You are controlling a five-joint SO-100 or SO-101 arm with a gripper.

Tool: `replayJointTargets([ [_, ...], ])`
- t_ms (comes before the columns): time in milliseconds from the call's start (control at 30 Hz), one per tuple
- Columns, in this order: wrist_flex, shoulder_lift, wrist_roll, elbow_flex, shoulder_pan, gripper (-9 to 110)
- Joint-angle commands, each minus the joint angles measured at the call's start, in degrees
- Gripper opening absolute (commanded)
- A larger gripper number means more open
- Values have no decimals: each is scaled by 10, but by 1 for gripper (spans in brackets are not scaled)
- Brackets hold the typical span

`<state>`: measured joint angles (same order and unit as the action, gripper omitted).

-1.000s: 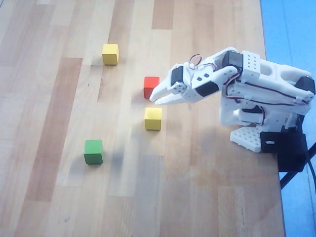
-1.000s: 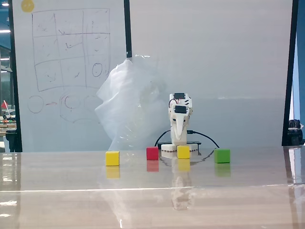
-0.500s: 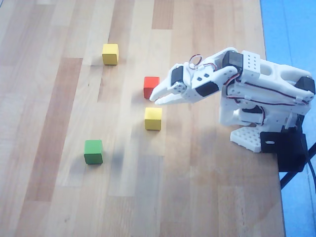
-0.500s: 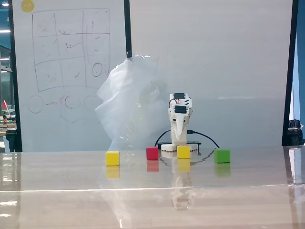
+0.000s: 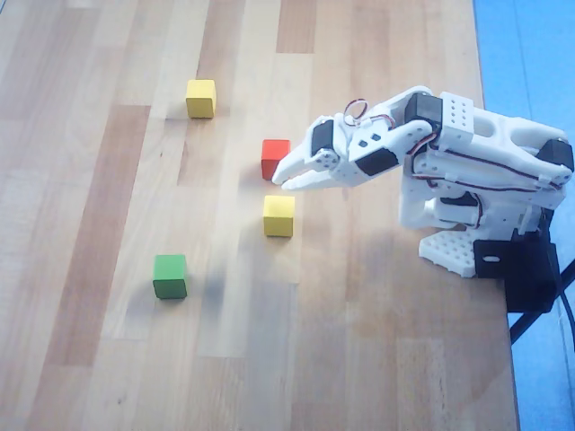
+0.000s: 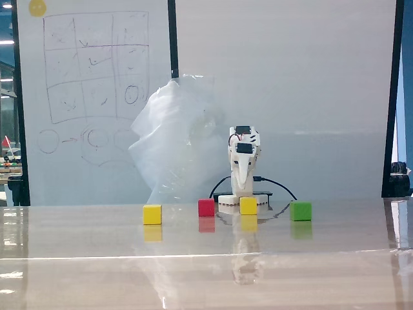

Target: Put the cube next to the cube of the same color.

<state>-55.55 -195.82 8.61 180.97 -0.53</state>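
Observation:
Two yellow cubes lie on the wooden table. One yellow cube (image 5: 278,215) (image 6: 248,205) sits near the arm, just below the gripper tip in the overhead view. The other yellow cube (image 5: 200,99) (image 6: 152,214) sits apart, at the upper left in the overhead view. My white gripper (image 5: 282,178) (image 6: 242,189) hangs above the table between the red cube (image 5: 275,158) (image 6: 206,207) and the near yellow cube. Its jaws look shut and hold nothing. It touches no cube.
A green cube (image 5: 170,276) (image 6: 301,210) lies at the lower left in the overhead view. The arm's base (image 5: 467,242) stands at the table's right edge, with blue floor beyond. In the fixed view a plastic bag (image 6: 174,142) and a whiteboard stand behind.

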Motion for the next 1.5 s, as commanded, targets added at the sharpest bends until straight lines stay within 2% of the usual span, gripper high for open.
replayJointTargets([
  [0, 2, -18, -2, -9, 0, 4],
  [833, 12, -18, -3, -8, 2, 4],
  [1067, 7, -17, -2, -16, 30, 4],
  [1233, -18, 5, -1, -117, 24, 4],
  [1467, -165, 218, -1, -345, 22, 4],
])
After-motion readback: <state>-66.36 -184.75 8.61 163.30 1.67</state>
